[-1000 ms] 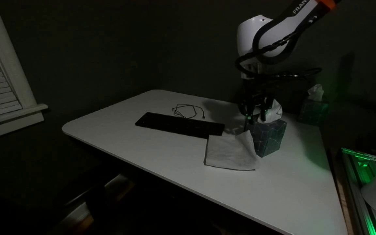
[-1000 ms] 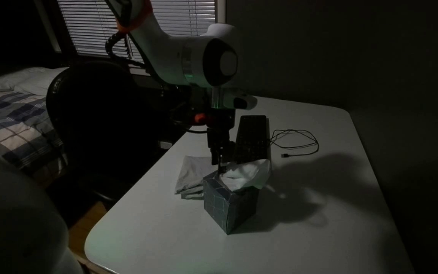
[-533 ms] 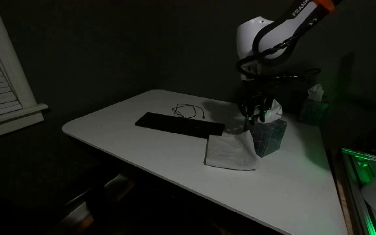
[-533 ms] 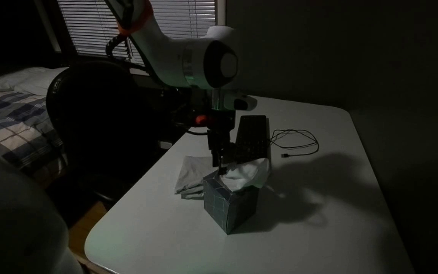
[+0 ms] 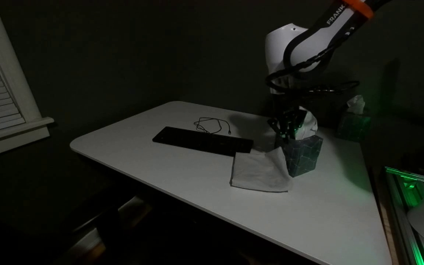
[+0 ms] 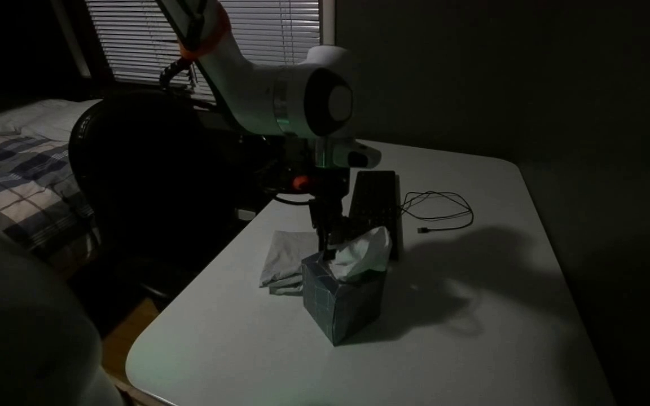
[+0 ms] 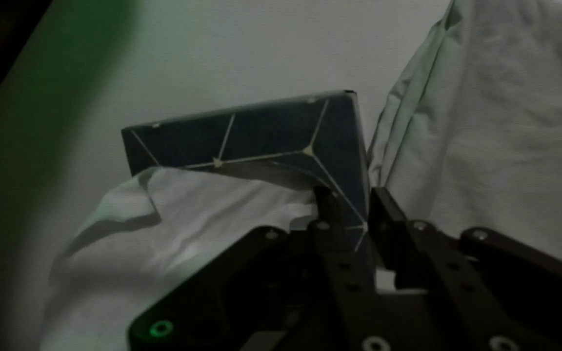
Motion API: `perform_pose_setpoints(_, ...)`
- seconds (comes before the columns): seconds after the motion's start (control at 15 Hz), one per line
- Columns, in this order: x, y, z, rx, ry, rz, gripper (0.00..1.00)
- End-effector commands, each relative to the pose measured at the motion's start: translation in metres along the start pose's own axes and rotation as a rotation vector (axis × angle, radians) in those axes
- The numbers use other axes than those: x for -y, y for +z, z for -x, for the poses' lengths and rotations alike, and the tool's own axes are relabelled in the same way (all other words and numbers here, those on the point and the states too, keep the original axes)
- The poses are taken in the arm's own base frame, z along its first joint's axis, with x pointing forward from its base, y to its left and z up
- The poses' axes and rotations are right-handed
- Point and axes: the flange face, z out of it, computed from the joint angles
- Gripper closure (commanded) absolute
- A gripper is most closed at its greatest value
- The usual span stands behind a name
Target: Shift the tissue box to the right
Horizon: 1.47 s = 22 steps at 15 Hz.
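The dark teal tissue box (image 5: pixel 304 158) stands on the white table in both exterior views (image 6: pixel 345 310), a white tissue (image 5: pixel 308 127) poking from its top. My gripper (image 5: pixel 288 135) is at the box's top edge on the cloth side; it also shows in an exterior view (image 6: pixel 329 251). In the wrist view the gripper (image 7: pixel 351 204) straddles the rim of the box (image 7: pixel 271 136). One finger is in the top opening beside the tissue, the other outside the wall. The fingers are close together and look shut on the rim. The fingertip contact is dark and partly hidden.
A grey folded cloth (image 5: pixel 260 173) lies against the box; it also shows in the wrist view (image 7: pixel 510 146). A black keyboard (image 5: pixel 201 141) and thin cable (image 6: pixel 422 230) lie farther along the table (image 5: pixel 182 176). Another box with white tissue (image 5: pixel 353 125) stands beyond the table edge.
The arm has come down a little and the fingers have drawn together at the box rim. The tissue has been pushed up and sideways. The box has turned very slightly.
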Motion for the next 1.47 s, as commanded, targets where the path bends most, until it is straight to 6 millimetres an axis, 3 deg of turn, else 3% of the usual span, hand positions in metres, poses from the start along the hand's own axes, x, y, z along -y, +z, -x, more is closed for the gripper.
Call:
perform_pose_setpoints(0.0, -0.003, -0.008, 0.003, -0.030, -0.001, 0.005, 1.00)
perform_pose_setpoints(0.4, -0.033, -0.042, 0.008, -0.122, 0.073, 0.041, 0.98)
perform_pose_setpoints(0.67, -0.058, -0.074, -0.008, -0.260, 0.061, 0.176, 0.98)
perform_pose_setpoints(0.87, -0.066, -0.093, -0.022, -0.339, -0.044, 0.198, 0.98)
perform_pose_setpoints(0.93, -0.062, -0.082, -0.019, -0.294, 0.005, 0.185, 0.92)
perform_pose_setpoints(1.27, -0.064, -0.092, -0.023, -0.318, -0.026, 0.191, 0.92)
perform_pose_setpoints(1.33, -0.064, -0.092, -0.023, -0.318, -0.027, 0.192, 0.98)
perform_pose_setpoints(1.4, -0.067, -0.088, -0.022, -0.306, -0.046, 0.181, 0.98)
